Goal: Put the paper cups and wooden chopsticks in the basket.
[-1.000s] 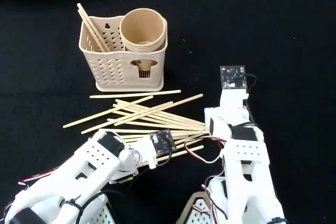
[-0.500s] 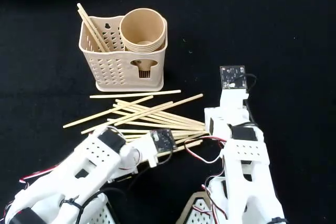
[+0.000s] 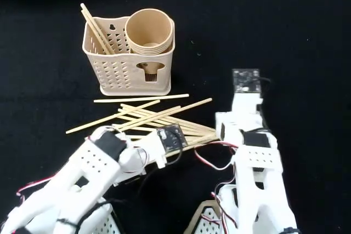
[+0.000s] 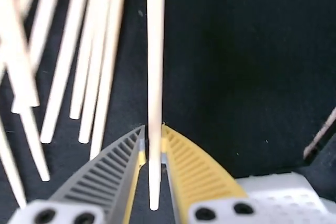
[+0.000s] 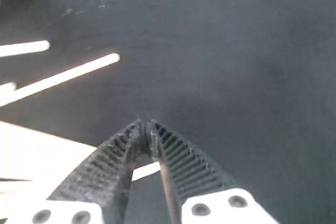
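Here left gripper (image 4: pixel 153 128) clamped on one chopstick (image 4: pixel 155 51)

The left arm (image 3: pixel 93 171) and right arm (image 3: pixel 255 171) are white, perforated shells trailing red and black cables, each with a dark board at the wrist; the left gripper (image 4: pixel 152 132) has one grey and one yellow ribbed finger, the right gripper (image 5: pixel 144 125) seemingly black ones.

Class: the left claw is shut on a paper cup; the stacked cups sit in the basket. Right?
No: the left wrist view shows the left claw shut on a wooden chopstick. The stacked cups do sit in the basket.
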